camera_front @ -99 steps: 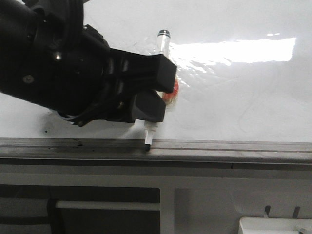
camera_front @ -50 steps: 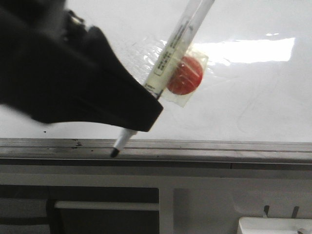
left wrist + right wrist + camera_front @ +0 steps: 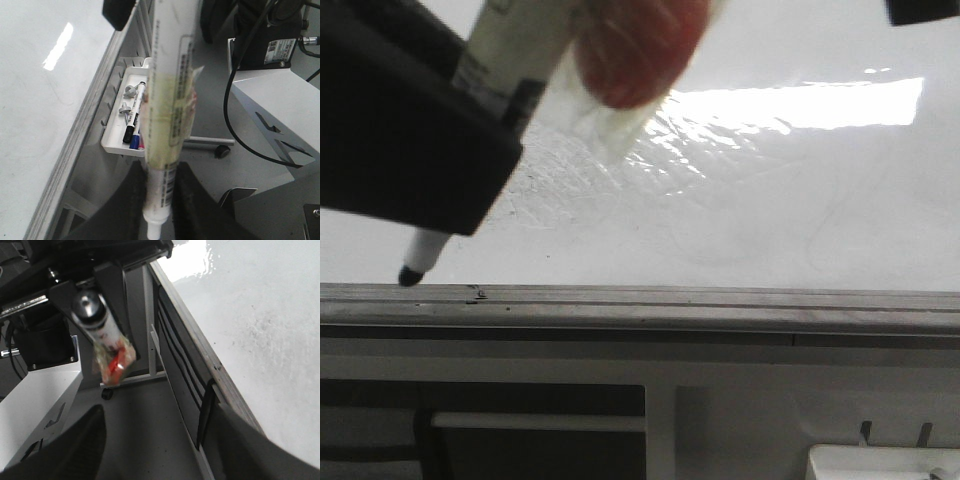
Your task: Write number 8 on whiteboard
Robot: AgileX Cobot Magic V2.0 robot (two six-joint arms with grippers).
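Observation:
My left gripper (image 3: 450, 215) fills the front view's upper left, shut on a white marker (image 3: 505, 45) with a red blob taped to it (image 3: 635, 45). The marker's black tip (image 3: 410, 273) is at the whiteboard's (image 3: 770, 190) lower edge, just above the grey rail (image 3: 720, 300). The left wrist view shows the marker (image 3: 167, 110) clamped between both fingers (image 3: 162, 205). My right gripper (image 3: 155, 440) is open and empty, off the whiteboard's (image 3: 270, 315) edge. No black number 8 shows, only faint grey traces and smudges.
A white tray (image 3: 117, 142) with several markers hangs below the board's rail; its corner shows in the front view (image 3: 880, 462). A dark part, likely of the right arm (image 3: 920, 8), is at the front view's top right. A glare patch (image 3: 800, 105) lies on the board.
My left gripper has swung left and closer to the camera with the marker. The tip has slid left along the rail and lifted slightly, and the marker now leans more.

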